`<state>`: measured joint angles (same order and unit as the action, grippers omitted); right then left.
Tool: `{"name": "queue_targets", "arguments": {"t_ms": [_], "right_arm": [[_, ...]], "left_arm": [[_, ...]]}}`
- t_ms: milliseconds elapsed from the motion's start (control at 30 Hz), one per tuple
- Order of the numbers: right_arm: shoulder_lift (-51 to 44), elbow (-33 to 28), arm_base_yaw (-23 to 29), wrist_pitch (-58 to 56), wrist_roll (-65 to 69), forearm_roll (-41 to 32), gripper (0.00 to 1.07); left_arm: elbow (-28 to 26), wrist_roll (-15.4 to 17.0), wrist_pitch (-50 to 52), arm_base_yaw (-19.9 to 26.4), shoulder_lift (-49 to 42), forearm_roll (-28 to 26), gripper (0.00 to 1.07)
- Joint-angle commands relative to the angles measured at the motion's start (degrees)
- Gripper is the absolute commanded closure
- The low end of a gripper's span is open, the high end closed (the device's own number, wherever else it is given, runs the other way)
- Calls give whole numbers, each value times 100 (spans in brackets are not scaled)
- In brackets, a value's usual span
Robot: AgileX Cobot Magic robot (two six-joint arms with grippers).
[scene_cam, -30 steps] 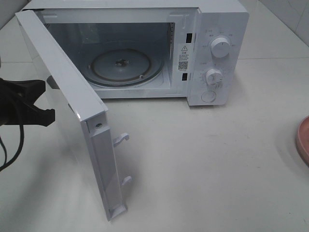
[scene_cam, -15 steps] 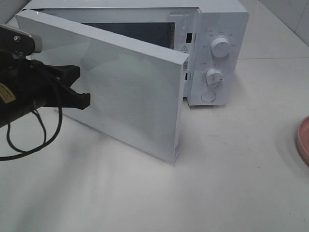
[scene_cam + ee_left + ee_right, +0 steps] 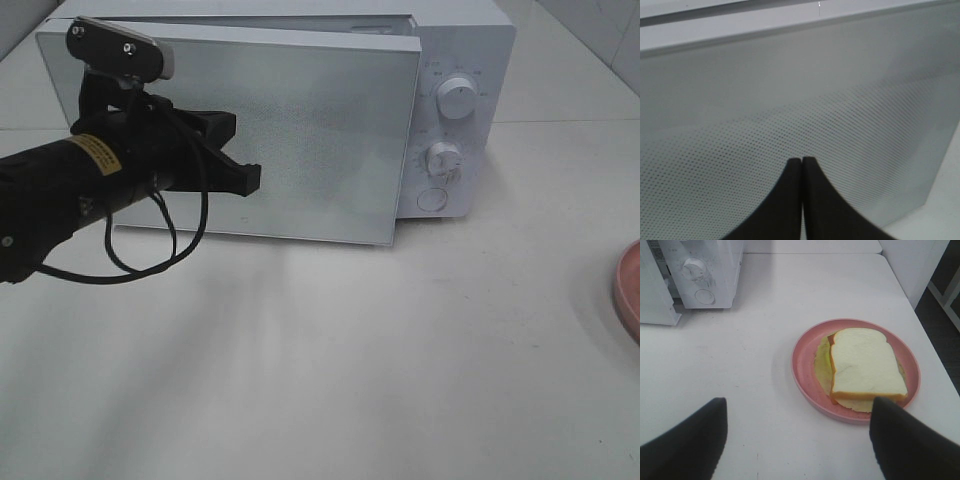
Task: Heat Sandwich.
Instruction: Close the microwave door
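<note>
The white microwave (image 3: 462,60) stands at the back of the table, its door (image 3: 320,130) swung almost flat against the front with a thin gap at the top right. My left gripper (image 3: 250,178) is shut, its tips at the door's perforated window panel (image 3: 790,100); whether they touch it I cannot tell. The sandwich (image 3: 867,365), white bread over green-yellow filling, lies on a pink plate (image 3: 802,357) to the right of the microwave. My right gripper (image 3: 797,435) hovers open near the plate, holding nothing. In the exterior high view only the plate's rim (image 3: 628,290) shows.
The microwave's two knobs (image 3: 458,98) and round button (image 3: 432,199) face forward on its right panel. A black cable (image 3: 150,250) loops under the left arm. The table's right edge (image 3: 920,320) runs close beyond the plate.
The microwave door has swung from wide open to nearly closed. My left gripper has travelled right and toward the microwave with it. The right arm has stayed still.
</note>
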<state>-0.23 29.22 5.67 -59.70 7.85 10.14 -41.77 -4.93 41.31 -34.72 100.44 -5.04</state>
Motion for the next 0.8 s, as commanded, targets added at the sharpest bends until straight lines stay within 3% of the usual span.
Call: {"name": "queue_targets", "arguments": {"t_ms": [33,433,800], "right_arm": [[-155,-17,-23,17,-40,-6,31],[-155,-17,-23,17,-40,-6,31],[-155,-17,-23,17,-34,-6,31]], "left_arm": [[-252,11,-92,-46,115,-97,106],[-796,115,-223,-241,504,-126,106],[-1719,120,-516,-464,1100,-223,106]]}}
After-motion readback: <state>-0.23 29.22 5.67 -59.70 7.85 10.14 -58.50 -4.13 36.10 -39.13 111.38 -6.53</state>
